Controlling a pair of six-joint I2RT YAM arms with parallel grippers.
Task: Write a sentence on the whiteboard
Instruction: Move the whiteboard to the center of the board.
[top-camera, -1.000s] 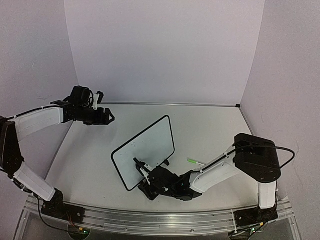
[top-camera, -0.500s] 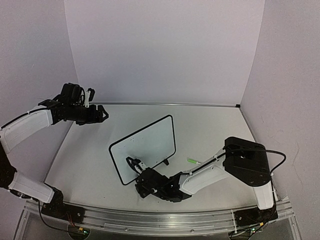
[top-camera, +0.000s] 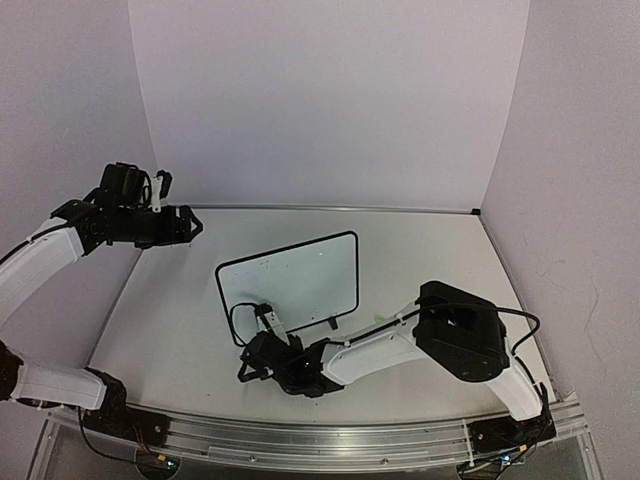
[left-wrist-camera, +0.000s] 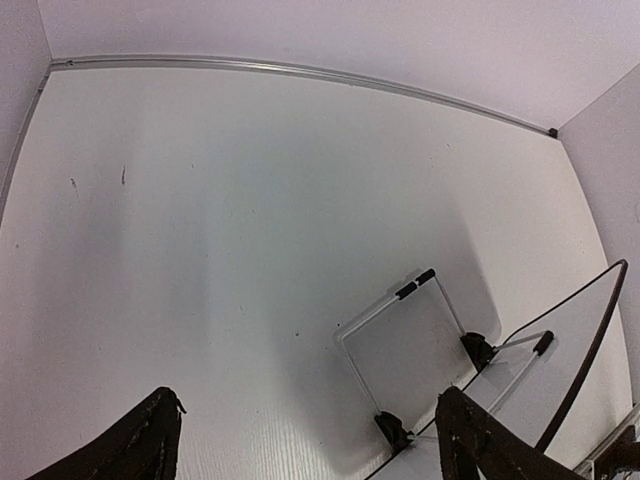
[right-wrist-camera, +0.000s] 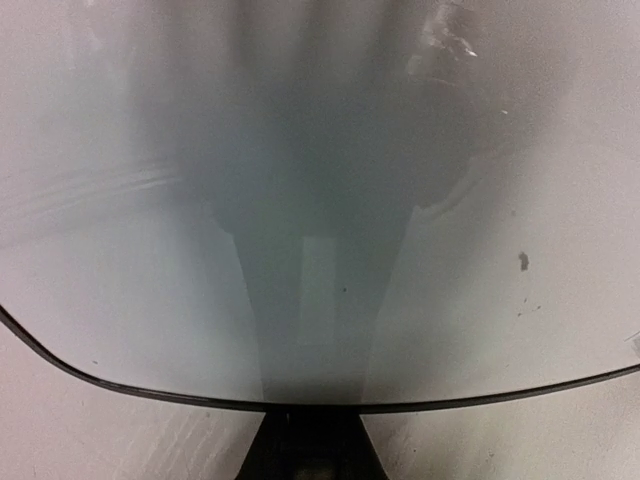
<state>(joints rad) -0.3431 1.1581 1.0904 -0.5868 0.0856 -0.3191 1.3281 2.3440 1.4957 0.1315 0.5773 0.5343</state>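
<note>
The left gripper (top-camera: 190, 228) hung high over the table's (top-camera: 430, 250) far left corner, jaws spread wide and holding nothing. Over the last second it had pulled back toward the left wall, farther from the board.

The whiteboard (top-camera: 300, 280) stood on its feet at the middle of the table. A second before it had sat skewed, one corner pointing away. Now it had swung round so its long edges ran nearly level across the overhead view. Its white face showed only faint smudges. No green writing could be made out on it.

The right gripper (top-camera: 263, 316) reached in low from the right to the board's near left edge. Seen from the wrist, its jaws appeared clamped on the thin black frame.

So the board seemed to be getting squared up and steadied. Neither gripper held a pen, so the writing looked not yet begun.
</note>
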